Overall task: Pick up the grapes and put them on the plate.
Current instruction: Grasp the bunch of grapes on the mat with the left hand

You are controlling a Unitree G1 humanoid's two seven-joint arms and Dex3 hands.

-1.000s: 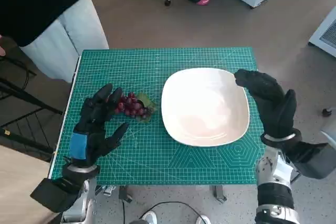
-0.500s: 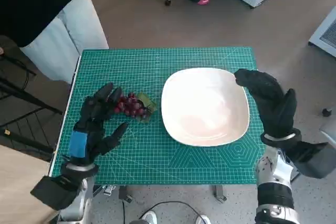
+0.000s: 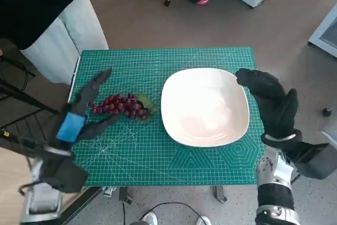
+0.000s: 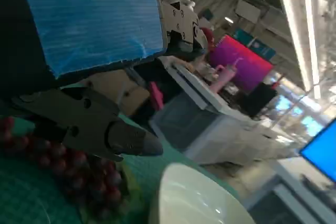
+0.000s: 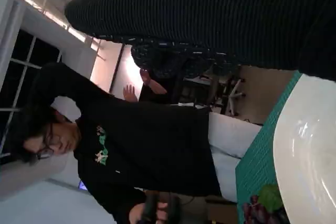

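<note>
Head view, looking steeply down: a small table covered by a green cutting mat [image 3: 158, 146] printed with a white grid; any lettering on it is too small to read. A person in a black top and pale trousers [image 3: 63, 22] stands at the far left corner, holding a dark object in one hand in the right wrist view. A large white plate [image 3: 204, 107] sits on the right half of the mat and holds nothing. The right hand [image 3: 271, 101], in a black knitted glove, is raised beside the plate's right edge, fingers loosely apart, holding nothing, its fingertips over the rim. The left hand [image 3: 79, 113], black with blue tape across its back, is lifted above the mat's left edge, its fingers spread wide and pointing toward the grapes, gripping nothing. The grapes [image 3: 120, 106], a dark red bunch with a green leaf, lie on the mat between the left hand and the plate, apart from the plate.
</note>
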